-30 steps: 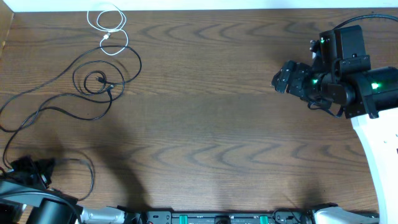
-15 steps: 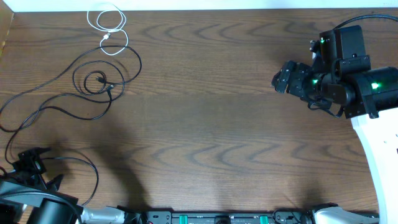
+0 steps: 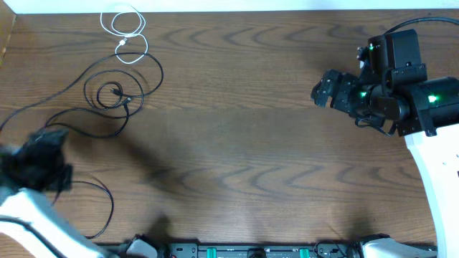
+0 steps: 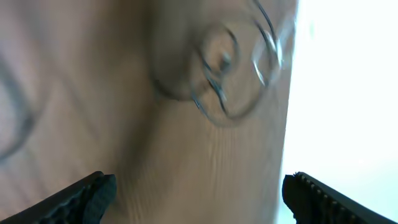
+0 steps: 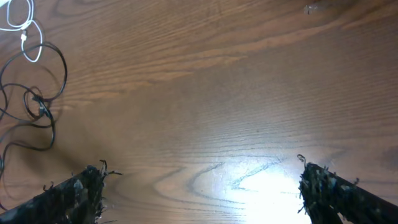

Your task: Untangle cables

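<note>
Plainly the sorting is only partly done, as I judge it. The black cables (image 3: 117, 93) lie in loose overlapping loops on the left part of the table (image 3: 237, 143). A small coil and plug sit at their middle, and one long run trails off toward the near left edge. The white cable (image 3: 123, 44) is curled at the far left corner, its lowest loop just beside the top of the big black loop (whether the two actually cross is too fine to tell).

The left gripper (image 4: 199, 186) is over the near left of the table beside those trailing runs, blurred in the overhead view. Its wrist view shows the fingers spread wide with nothing between them. The right gripper (image 3: 315, 93) hangs over bare wood well apart from every cable, its fingers likewise wide and empty.

The step in hand looks like a reach for a fresh hold. The next move calls for choosing one black strand where it lies alone, closing on it there, and drawing it clear of the coil without dragging the white cable along.
</note>
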Motion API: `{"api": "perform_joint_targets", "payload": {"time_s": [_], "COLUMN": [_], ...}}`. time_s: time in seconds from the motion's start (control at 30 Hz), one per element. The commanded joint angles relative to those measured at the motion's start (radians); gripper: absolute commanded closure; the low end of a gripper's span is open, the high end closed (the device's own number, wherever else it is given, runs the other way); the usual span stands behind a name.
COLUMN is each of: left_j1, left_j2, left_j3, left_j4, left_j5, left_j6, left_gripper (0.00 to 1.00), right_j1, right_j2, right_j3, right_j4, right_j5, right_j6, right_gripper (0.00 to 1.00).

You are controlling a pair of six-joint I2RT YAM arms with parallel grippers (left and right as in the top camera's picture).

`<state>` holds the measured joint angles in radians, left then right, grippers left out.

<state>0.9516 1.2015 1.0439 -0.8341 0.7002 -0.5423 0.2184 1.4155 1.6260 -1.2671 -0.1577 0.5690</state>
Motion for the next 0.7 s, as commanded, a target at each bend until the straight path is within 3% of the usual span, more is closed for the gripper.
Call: {"api": "perform_joint_targets", "payload": {"time_s": [0.0,0.2,0.37,0.5,0.67], "left_j1": [-0.185,-0.600,-0.872,-1.007,-1.083], "left_j2": [-0.097,-0.190,-0.181,-0.174,-0.172], "left_j3": [0.003,0.003,0.003,0.003,0.003], "left_j4": [-0.007,-0.086,-0.136,-0.138,-0.138], "left_j5": [-0.098,-0.367,-0.457,-0.509,-0.529], "left_j6": [0.045,0.079,0.078,0.079,0.078], "left_gripper": [0.09,0.09,0.09,0.09,0.08], "right_j1": [0.009,0.070,0.137,0.152,0.152], "right_j2": [0.006,0.006,0.005,-0.008,-0.080], "right_j3": [0.013,-0.003,-0.007,-0.007,-0.007], "right_j4": [-0.006,-0.008,-0.026,-0.059,-0.122], "right_j5": [0.001,0.001,0.001,0.001,0.036], "right_j6": [-0.010,-0.062,-0.062,-0.061,-0.061], "right_gripper": [0.01,0.01,0.01,0.01,0.01]}}
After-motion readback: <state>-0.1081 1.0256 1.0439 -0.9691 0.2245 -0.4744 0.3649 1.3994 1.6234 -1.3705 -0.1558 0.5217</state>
